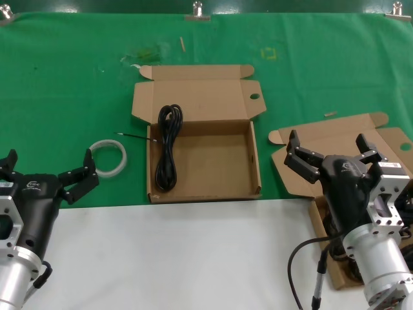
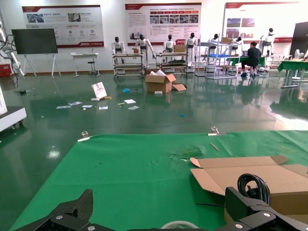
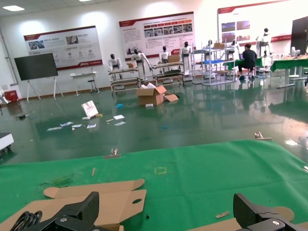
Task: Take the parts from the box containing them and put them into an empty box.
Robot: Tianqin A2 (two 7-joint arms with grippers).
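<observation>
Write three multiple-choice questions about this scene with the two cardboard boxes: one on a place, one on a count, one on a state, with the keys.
1. Where does the white ring lie?
A. On the green cloth, on the left of the nearly square brown cardboard box
B. Inside that box
C. On the box lid

2. How many folded black cable bundles lie in that box?
A. None
B. One
C. Three

3. How does the right gripper stand?
A. Shut on a cable
B. Shut, empty
C. Open, holding nothing

Key: 1 A, the ring rests on the cloth beside the box wall. 2 B, a single bundle lies along the box's left side. 3 C, its fingers spread apart above the wide-lidded brown box.
</observation>
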